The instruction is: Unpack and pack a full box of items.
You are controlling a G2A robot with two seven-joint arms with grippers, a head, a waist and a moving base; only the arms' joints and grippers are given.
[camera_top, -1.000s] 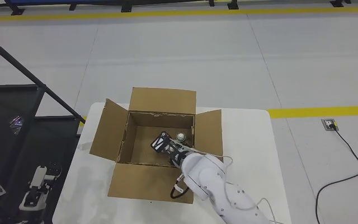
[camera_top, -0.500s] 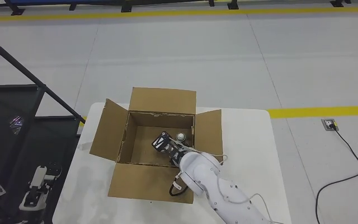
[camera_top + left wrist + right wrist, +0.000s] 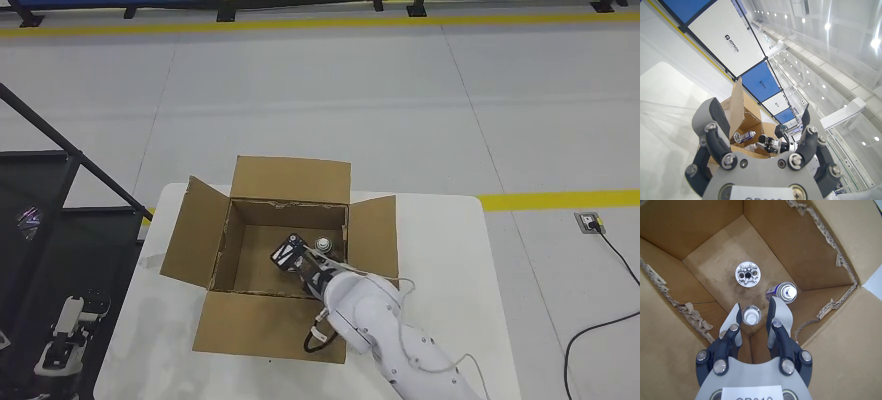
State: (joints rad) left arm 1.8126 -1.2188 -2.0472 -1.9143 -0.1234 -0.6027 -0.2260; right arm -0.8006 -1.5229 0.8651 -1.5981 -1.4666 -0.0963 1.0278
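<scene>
Where the right gripper (image 3: 755,305) hangs inside the open cardboard box (image 3: 810,247), its fingers stand partly parted either side of a clear bottle (image 3: 751,316) upright in a corner, not clamped on it. A spray can (image 3: 786,292) and a round metal part (image 3: 748,274) stand nearby. The left gripper (image 3: 761,107), outside the box, is spread wide and holds nothing

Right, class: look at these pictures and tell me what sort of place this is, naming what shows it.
Probably a large industrial hall or robot test lab: yellow floor lines, a high ceiling with rows of lights, and blue and white wall panels.
</scene>
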